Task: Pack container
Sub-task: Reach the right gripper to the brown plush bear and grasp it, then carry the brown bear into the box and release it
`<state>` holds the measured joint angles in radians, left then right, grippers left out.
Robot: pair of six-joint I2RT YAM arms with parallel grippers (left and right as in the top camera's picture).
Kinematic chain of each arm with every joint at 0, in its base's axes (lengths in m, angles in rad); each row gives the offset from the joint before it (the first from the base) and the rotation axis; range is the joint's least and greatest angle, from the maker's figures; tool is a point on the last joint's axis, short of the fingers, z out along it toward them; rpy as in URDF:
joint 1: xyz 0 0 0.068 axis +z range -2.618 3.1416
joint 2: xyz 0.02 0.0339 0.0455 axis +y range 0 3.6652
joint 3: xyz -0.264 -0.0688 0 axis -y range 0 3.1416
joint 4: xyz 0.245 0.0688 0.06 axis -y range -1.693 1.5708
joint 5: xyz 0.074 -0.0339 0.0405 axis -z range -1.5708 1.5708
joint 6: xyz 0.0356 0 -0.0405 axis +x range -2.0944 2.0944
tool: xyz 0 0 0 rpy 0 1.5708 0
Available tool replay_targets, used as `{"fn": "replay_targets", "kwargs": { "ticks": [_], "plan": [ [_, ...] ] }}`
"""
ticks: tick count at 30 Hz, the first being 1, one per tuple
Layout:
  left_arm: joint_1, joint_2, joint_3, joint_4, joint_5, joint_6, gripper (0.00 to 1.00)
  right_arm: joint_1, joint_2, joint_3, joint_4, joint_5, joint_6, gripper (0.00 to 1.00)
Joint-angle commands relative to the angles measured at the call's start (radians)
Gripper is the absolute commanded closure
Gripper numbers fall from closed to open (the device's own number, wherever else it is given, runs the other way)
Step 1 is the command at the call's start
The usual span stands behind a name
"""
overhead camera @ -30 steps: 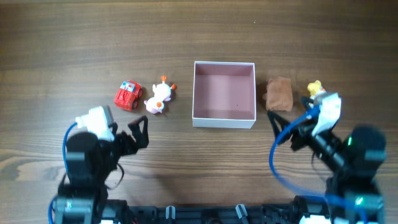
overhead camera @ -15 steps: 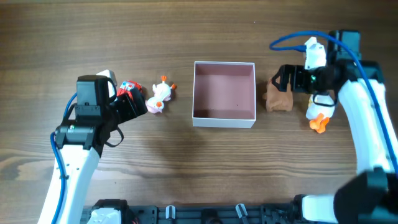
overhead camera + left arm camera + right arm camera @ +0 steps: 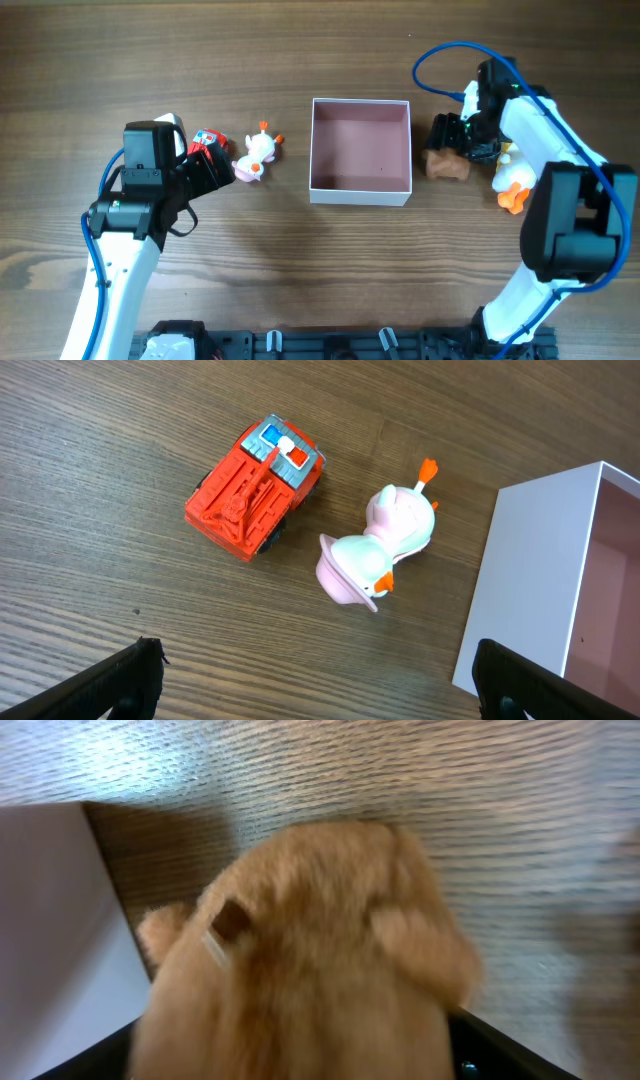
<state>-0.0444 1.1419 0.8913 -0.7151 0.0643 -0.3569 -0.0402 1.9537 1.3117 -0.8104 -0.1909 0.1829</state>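
Observation:
The container, a square white box with a dusty-pink inside, stands mid-table; it also shows in the left wrist view and the right wrist view. A red toy truck and a pink-and-white duck toy lie left of it. My left gripper is open and empty, hovering just short of them and partly covering the truck in the overhead view. A brown plush toy lies right of the box. My right gripper is open with its fingers on either side of the plush.
A white duck toy with orange feet lies just right of the brown plush, under my right arm. The pink duck toy sits a short gap from the box's left wall. Bare wooden table extends in front of the box.
My right gripper has moved down and left onto the brown plush, its arm now bent over the white duck. The left arm has stayed still for the last half second.

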Motion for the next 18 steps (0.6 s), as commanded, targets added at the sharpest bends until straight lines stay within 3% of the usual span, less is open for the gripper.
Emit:
{"fn": "replay_targets", "kwargs": {
  "ticks": [1, 5, 6, 11, 14, 18],
  "plan": [
    [-0.003, 0.004, 0.022, -0.001, -0.013, 0.012, 0.00, 0.018, 0.018, 0.016, 0.003, 0.089, 0.009, 0.42],
    [-0.003, 0.004, 0.022, -0.001, -0.013, 0.012, 0.00, 0.018, -0.043, 0.016, -0.006, 0.132, 0.027, 0.79],
    [-0.003, 0.004, 0.022, -0.001, -0.013, 0.012, 0.00, 0.021, -0.101, 0.016, -0.008, 0.130, 0.028, 0.84],
    [-0.003, 0.004, 0.022, -0.001, -0.013, 0.012, 0.00, 0.124, -0.402, 0.016, -0.011, -0.038, 0.033, 0.85],
    [-0.003, 0.004, 0.022, -0.001, -0.013, 0.012, 0.00, 0.254, -0.525, 0.016, 0.008, -0.062, 0.123, 0.86],
    [-0.003, 0.004, 0.022, -0.001, -0.013, 0.012, 0.00, 0.439, -0.506, 0.010, 0.069, 0.010, 0.203, 0.86]
  ]
}}
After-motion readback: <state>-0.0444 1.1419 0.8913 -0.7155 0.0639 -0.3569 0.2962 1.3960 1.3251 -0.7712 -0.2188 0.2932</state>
